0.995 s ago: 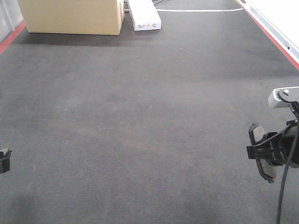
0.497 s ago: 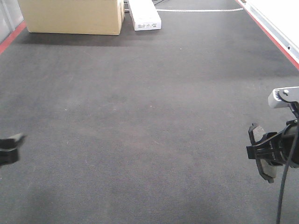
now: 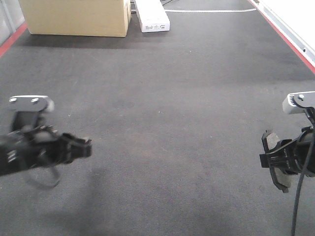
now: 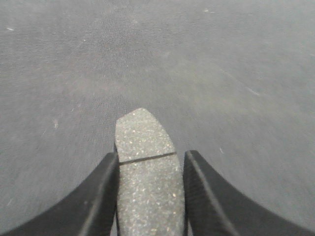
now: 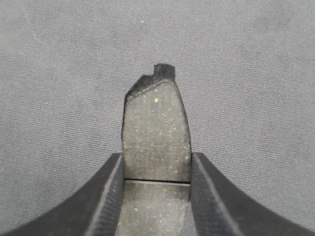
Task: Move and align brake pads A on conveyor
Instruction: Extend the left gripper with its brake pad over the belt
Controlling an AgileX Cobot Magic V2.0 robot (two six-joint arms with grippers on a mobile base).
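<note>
The left hand [image 3: 81, 146] clamps a dark grey, speckled oblong brake pad [image 4: 145, 182] by its long edges above the wide charcoal felt-like conveyor belt [image 3: 162, 98]. The right hand [image 3: 269, 160] grips a second brake pad [image 5: 155, 128] likewise, over the belt's right side. These edge grips probably leave the faces free for laying flat.

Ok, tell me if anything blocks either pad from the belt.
Nothing visible does. The conveyor under the left gripper, holding the left brake pad, and the right gripper, holding the right brake pad, is bare; cardboard box and white carton sit at its far end.
</note>
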